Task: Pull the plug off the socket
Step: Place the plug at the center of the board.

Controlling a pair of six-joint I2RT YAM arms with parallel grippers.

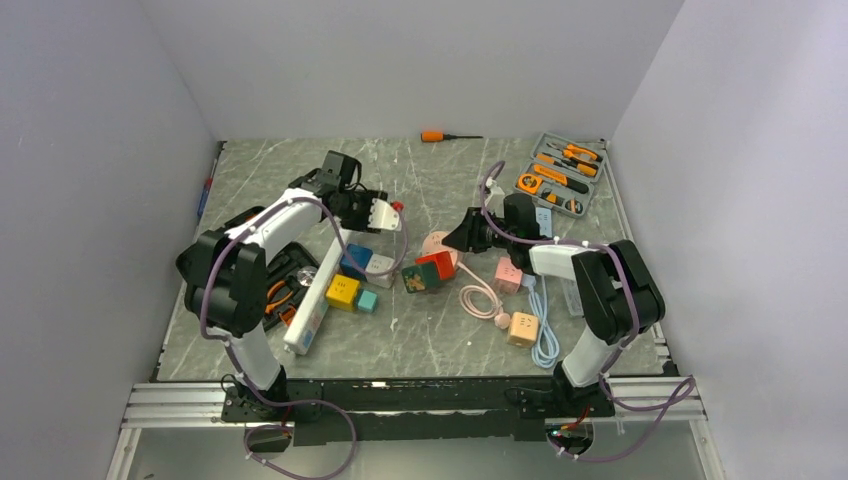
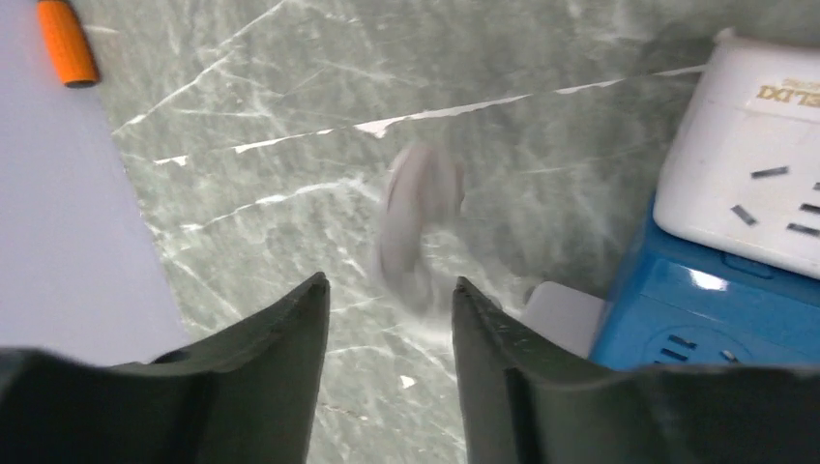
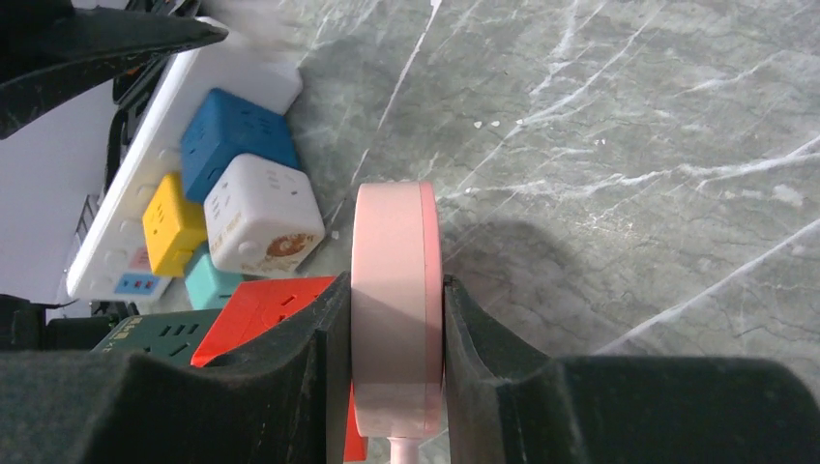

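My right gripper (image 3: 395, 282) is shut on a flat round pink socket (image 3: 396, 290), gripping its two faces edge-on. A pink cable leaves the socket's near side. A red socket cube (image 3: 253, 311) joined to a dark green one (image 3: 145, 340) lies right beside the socket; I cannot tell whether the prongs are in it. In the top view the socket (image 1: 436, 243) sits at the right gripper (image 1: 462, 237), above the red-green cube (image 1: 430, 270). My left gripper (image 2: 387, 285) is open over bare table; a blurred white object (image 2: 416, 227) lies just beyond its fingertips.
A white socket cube (image 2: 754, 184) sits beside a blue one (image 2: 706, 309) right of the left gripper. A white power strip (image 1: 315, 295), yellow (image 1: 342, 291) and teal cubes lie centre-left. Pink and orange cubes (image 1: 522, 327) with cables lie right. A tool case (image 1: 562, 173) and a screwdriver (image 1: 440, 136) are at the back.
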